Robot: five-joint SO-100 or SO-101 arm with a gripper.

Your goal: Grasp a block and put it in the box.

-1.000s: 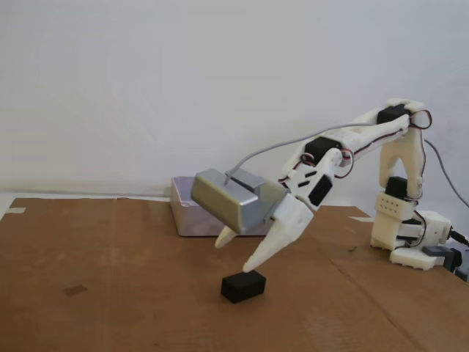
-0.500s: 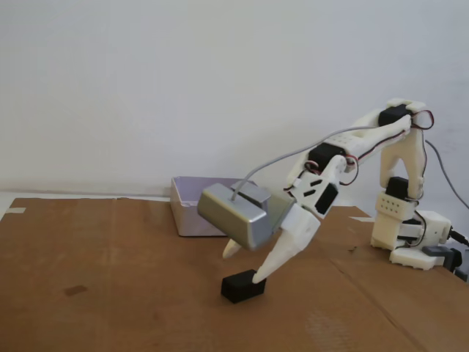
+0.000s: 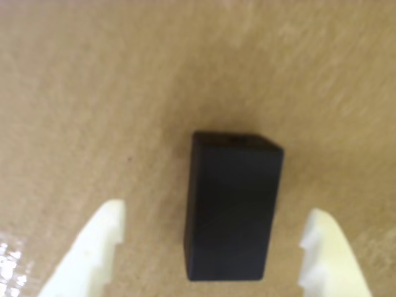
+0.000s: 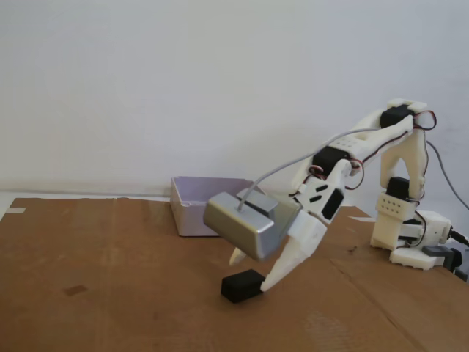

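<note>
Counter (image 4: pixel 110 293): brown cardboard sheet covering the surface in the fixed view, with a small dark mark near its left side; a pale wall stands behind it.
Box (image 4: pixel 192 211): pale lavender-grey tray at the far edge of the counter, left of centre in the fixed view; its right part is hidden behind the camera housing. What lies inside cannot be seen from here.
Camera housing (image 4: pixel 238 224): silver-grey body on the arm's wrist, tilted downward, with a grey cable rising from it toward the arm.
Block (image 4: pixel 242 286): small matte black block lying flat on the counter, near side, well apart from the box and nearer than it. In the wrist view the block (image 3: pixel 232 207) sits between the two white tips, long side running away from the camera.
Fingers (image 3: pixel 93 247): spread apart, one on each side of the block, nothing clasped. In the wrist view a strip of counter shows between each tip and the block's sides, wider on the left. In the fixed view the gripper (image 4: pixel 253 273) reaches down to the block, one tip at the block's right end by the counter; whether it touches cannot be told.
Arm (image 4: pixel 352 143): white with black motors, sloping down leftward from its base.
Base (image 4: pixel 410 235): stands at the right edge of the counter, wires trailing right.
</note>
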